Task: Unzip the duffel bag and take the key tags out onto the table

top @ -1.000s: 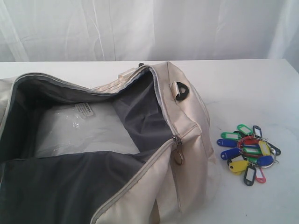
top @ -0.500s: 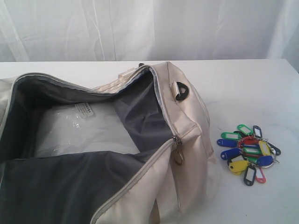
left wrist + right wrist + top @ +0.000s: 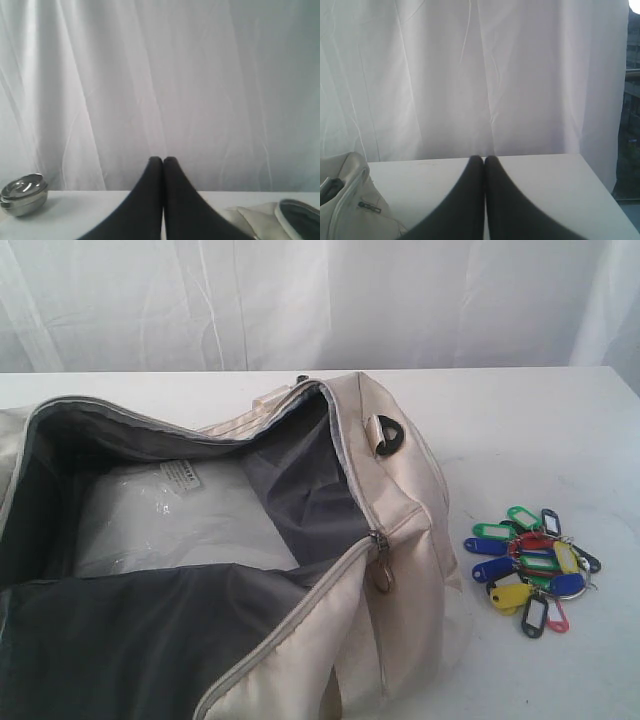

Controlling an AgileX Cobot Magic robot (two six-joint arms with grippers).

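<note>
The cream duffel bag point(image 3: 400, 540) lies unzipped on the white table point(image 3: 520, 430), its grey lining and a clear plastic sheet showing inside. A metal zipper pull point(image 3: 382, 575) hangs at the bag's right end, below the black D-ring point(image 3: 388, 437). The bunch of coloured key tags point(image 3: 532, 565) rests on the table to the right of the bag. Neither arm appears in the exterior view. My left gripper point(image 3: 163, 160) is shut on nothing, with a corner of the bag point(image 3: 280, 217) beside it. My right gripper point(image 3: 483, 159) is also shut and empty, the bag's end point(image 3: 347, 200) off to one side.
A white curtain point(image 3: 320, 300) hangs behind the table's far edge. A stack of small steel bowls point(image 3: 22, 192) sits on the table in the left wrist view. The table's right edge point(image 3: 600, 185) and a dark window strip show in the right wrist view.
</note>
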